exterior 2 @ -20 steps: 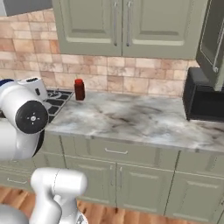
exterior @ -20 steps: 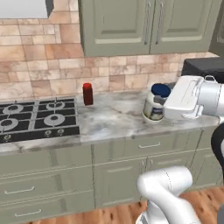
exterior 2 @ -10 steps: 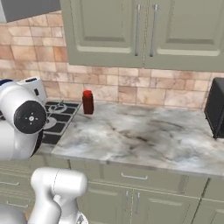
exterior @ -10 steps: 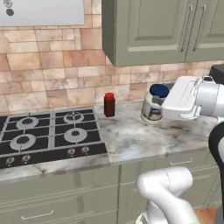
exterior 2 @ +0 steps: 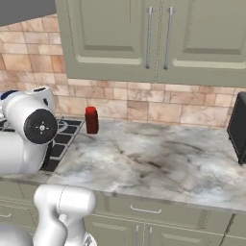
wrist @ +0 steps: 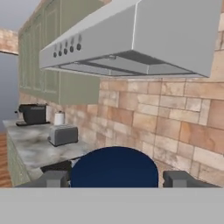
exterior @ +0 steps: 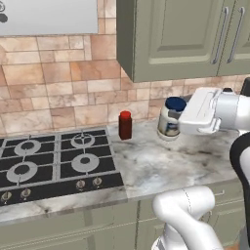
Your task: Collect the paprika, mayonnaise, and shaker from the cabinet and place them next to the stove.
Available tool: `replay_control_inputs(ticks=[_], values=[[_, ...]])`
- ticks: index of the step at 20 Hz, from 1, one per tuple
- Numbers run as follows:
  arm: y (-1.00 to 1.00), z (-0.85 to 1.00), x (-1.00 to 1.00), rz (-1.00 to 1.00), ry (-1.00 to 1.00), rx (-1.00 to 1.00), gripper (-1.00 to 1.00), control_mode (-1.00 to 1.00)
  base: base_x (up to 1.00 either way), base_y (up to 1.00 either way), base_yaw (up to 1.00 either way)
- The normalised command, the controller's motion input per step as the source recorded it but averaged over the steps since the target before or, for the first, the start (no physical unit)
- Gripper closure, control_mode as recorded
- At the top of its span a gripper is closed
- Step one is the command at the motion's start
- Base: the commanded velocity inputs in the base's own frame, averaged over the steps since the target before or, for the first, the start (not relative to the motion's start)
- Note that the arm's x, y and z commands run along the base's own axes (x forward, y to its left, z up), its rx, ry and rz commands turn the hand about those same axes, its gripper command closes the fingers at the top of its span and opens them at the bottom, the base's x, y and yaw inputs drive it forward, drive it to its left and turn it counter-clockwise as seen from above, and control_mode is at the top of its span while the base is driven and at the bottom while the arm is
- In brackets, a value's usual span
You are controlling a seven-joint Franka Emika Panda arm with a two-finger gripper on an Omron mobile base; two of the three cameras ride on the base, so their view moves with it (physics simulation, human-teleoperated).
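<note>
My gripper is shut on the mayonnaise, a white jar with a dark blue lid that sits between the two fingertips. In the left base view the jar hangs at the front of my white hand, over the marble counter to the right of the stove. The paprika, a dark red bottle with a red cap, stands upright on the counter beside the stove's right edge; the right base view shows the paprika too. The cabinet hangs above with its doors closed. The shaker is out of view.
A grey range hood hangs over the stove. A black microwave stands at the counter's far right. A toaster and a coffee machine stand on another stretch of counter. Bare marble counter lies between paprika and microwave.
The base has driven left, so the whole scene slid right in both base views and more of the stove shows. The jar stayed in the gripper.
</note>
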Motion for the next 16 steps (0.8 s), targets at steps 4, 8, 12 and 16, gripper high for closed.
replay_control_inputs(ticks=[4,8,12,16], values=[[-0.04,-0.88,0.46,0.06,0.16,-0.07,1.0,-1.0,0.0,0.0,0.0],[-0.05,-0.85,0.59,0.08,0.14,-0.08,1.0,-1.0,0.0,0.0,0.0],[-0.15,-0.38,0.64,0.08,0.1,-0.01,1.0,-1.0,0.0,0.0,0.0],[-0.21,-0.22,0.52,0.08,0.01,0.0,1.0,-1.0,0.0,0.0,0.0]])
